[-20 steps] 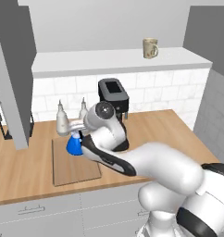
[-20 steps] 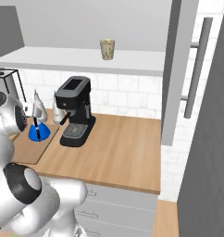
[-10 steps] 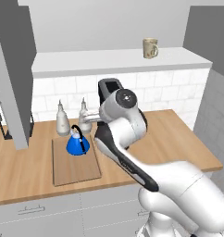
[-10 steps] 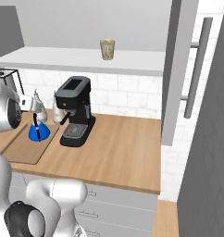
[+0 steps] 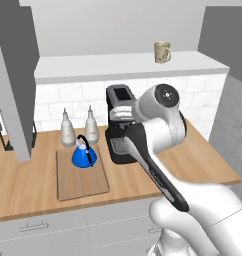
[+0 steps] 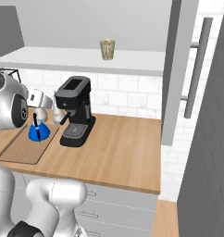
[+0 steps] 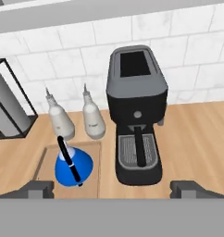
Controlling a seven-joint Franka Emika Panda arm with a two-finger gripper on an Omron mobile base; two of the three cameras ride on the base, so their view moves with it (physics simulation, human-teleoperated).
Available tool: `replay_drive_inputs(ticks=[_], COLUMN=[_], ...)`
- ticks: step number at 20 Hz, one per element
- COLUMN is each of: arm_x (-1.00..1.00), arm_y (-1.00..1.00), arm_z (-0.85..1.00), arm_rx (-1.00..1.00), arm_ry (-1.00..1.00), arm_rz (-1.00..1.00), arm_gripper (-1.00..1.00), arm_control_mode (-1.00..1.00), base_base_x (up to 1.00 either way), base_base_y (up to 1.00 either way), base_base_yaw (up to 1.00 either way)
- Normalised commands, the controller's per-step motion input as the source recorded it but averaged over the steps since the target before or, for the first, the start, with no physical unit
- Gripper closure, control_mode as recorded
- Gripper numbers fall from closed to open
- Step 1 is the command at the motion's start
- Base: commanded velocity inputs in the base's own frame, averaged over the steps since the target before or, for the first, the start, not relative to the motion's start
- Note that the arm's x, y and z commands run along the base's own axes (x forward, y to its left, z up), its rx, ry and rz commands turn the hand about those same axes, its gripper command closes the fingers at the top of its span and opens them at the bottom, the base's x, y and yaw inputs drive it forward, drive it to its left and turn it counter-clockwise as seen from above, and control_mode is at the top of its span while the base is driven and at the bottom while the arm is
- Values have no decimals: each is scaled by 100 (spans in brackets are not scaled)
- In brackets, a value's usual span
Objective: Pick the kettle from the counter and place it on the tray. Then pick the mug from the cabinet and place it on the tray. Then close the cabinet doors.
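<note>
At the far left a grey door [image 5: 13,85] hangs open over the tabletop [image 5: 23,185]. Next comes the tray [image 5: 80,177], lying flat on the wood, with the blue kettle [image 5: 84,154] standing upright on its back part. Two white bottles [image 5: 79,127] stand just behind it against the tiled wall. Right of the tray sits a black coffee machine [image 7: 136,115], close beside the board. Up on the white shelf [image 5: 93,67] of the cabinet, toward the right, the mug [image 5: 162,51] stands alone. The pincer [image 7: 115,189] is spread wide with nothing between its tips, raised above the tabletop and looking down at the kettle and machine.
</note>
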Motion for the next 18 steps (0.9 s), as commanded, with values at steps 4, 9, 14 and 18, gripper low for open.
replay_drive_inputs(ticks=[4, 9, 14, 18], arm_x=[-4, -15, -23, 0], arm_y=[-53, -66, -76, -59], arm_z=[73, 57, 30, 42], arm_rx=[0, 0, -7, -5], arm_ry=[0, -5, 0, -1], arm_rz=[-13, 0, 5, 0], arm_gripper=[-100, -100, -100, -100], arm_control_mode=[-100, -100, -100, -100], base_base_x=[0, 0, 0, 0], base_base_y=[0, 0, 0, 0], base_base_yaw=[0, 0, 0, 0])
